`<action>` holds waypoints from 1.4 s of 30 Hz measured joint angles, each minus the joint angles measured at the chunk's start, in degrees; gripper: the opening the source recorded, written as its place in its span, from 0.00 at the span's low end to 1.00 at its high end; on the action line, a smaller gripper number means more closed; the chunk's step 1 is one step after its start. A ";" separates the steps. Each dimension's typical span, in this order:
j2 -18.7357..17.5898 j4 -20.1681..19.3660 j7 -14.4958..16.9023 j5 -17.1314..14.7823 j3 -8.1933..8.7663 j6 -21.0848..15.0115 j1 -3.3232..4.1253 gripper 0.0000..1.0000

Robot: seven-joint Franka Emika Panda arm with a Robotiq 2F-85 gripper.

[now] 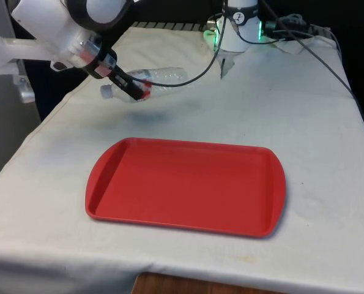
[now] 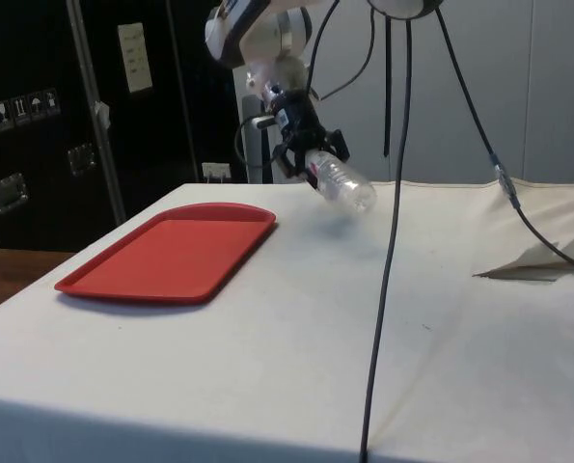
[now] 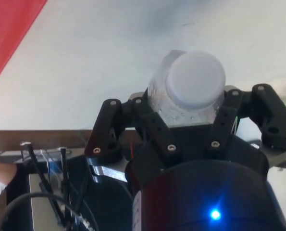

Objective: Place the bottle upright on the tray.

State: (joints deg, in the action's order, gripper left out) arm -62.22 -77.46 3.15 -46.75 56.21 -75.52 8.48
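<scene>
A: Arm pose?
B: Arm (image 1: 53, 30) reaches in from the front view's left, raised off the table, wrist tilted down.
A: Gripper?
B: Gripper (image 1: 131, 87), 2 fingers (image 3: 155, 127) clamped on the bottle (image 1: 163, 78), held aloft.

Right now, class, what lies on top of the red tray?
Nothing rests on the red tray; its whole surface shows bare. The clear bottle hangs above the white cloth beyond it, gripped near its white cap by the gripper.
</scene>
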 measured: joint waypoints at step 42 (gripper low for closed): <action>6.70 0.34 -0.80 3.09 6.19 2.35 3.15 0.32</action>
State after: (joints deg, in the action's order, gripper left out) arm -55.52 -77.12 2.35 -43.66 62.40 -73.17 11.63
